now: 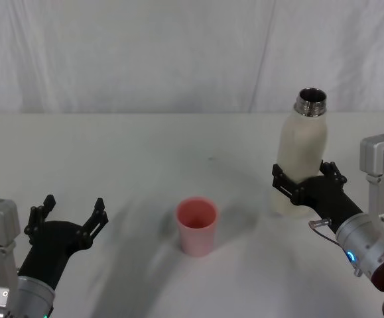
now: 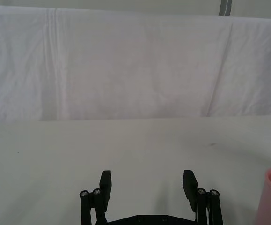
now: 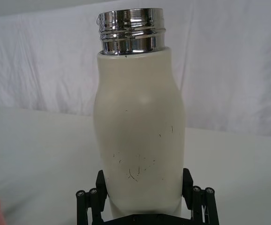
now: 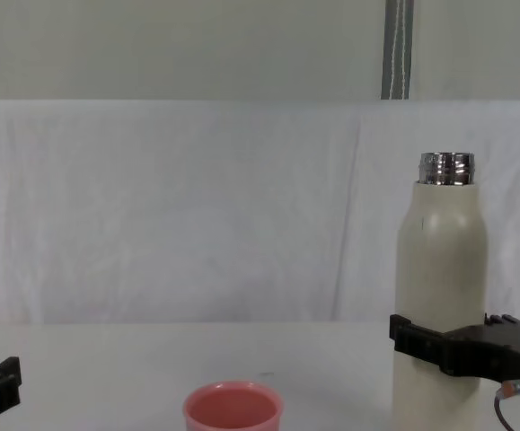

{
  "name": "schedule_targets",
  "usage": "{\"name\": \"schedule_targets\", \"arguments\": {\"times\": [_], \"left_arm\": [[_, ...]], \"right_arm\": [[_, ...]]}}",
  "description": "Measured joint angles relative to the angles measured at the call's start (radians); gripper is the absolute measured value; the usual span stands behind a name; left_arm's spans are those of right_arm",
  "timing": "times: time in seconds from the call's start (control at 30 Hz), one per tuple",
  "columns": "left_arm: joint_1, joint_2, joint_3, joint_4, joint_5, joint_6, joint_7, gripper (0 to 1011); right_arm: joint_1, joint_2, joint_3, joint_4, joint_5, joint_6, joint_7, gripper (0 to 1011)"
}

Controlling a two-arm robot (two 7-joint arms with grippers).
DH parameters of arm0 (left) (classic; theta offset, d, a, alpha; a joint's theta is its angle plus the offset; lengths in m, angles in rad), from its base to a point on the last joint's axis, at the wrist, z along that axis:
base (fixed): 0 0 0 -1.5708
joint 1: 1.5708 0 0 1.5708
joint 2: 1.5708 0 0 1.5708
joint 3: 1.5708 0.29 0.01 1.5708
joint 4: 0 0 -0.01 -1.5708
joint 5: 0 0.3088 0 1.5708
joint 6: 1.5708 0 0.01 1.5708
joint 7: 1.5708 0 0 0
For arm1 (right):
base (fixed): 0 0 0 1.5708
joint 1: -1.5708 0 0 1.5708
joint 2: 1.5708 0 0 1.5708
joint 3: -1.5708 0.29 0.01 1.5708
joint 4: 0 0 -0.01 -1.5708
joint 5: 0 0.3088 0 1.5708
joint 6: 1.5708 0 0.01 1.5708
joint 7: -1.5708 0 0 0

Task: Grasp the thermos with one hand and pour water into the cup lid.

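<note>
From the head view: thermos (image 1: pixel 302 156) upright at the worktop's (image 1: pixel 145 146) right, uncapped, clasped low on its body by the right gripper (image 1: pixel 303 179), likely so the neck stays free for tipping; cup lid (image 1: pixel 196 226) mouth-up in the middle, well apart; left gripper (image 1: pixel 67 213) spread wide, idle at the near left. From the left wrist: jaws apart over bare worktop, pink rim at the edge. From the right wrist: fingers (image 3: pixel 101 186) flanking the thermos base. From the chest: thermos still vertical, pouring evidently not begun.
</note>
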Motion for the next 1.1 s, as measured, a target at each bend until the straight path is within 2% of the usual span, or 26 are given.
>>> {"name": "schedule_targets", "arguments": {"times": [1.1], "left_arm": [[0.000, 0.000, 0.000, 0.000, 0.000, 0.000, 0.000, 1001]], "right_arm": [[0.047, -0.020, -0.016, 0.095, 0.001, -0.039, 0.002, 960]]}}
